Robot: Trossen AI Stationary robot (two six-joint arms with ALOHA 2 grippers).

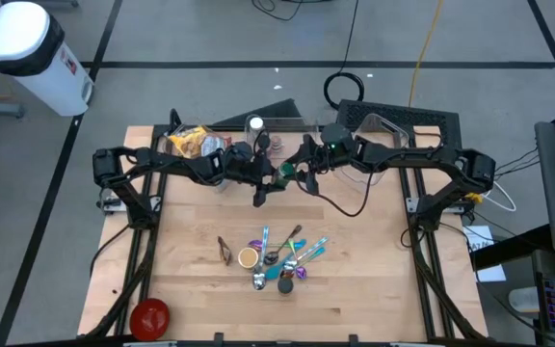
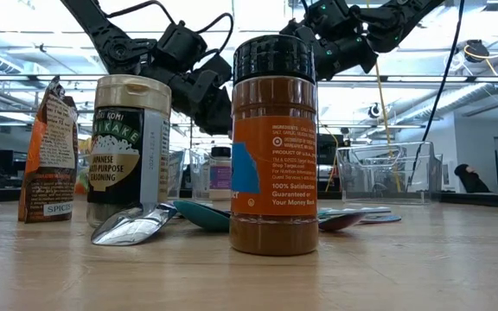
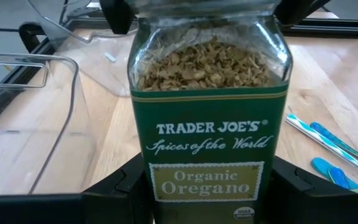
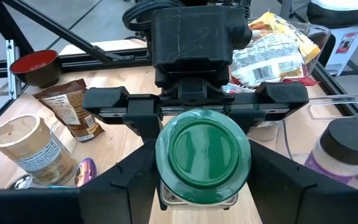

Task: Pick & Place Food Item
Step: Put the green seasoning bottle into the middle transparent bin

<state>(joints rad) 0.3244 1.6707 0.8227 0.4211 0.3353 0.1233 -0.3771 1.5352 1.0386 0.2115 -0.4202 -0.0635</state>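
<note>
Oregano jar (image 3: 209, 118), glass, green label and green lid (image 4: 202, 152), held in the air above the table's (image 1: 355, 280) far middle, between both arms. Left gripper (image 3: 207, 186): fingers pinching the jar's body from either side. Right gripper (image 4: 201, 180): fingers flanking the lid end of the same jar; whether they press it cannot be told. Spoons (image 1: 287, 258), assorted, in a loose pile near the table's middle, with a small brown pouch (image 1: 224, 251) beside them. Red bowl (image 1: 149, 315) at the near left corner. Snack bags (image 1: 189, 142) at the far left. Brown spice bottle (image 2: 274, 147), black cap, upright, nearest the low camera
</note>
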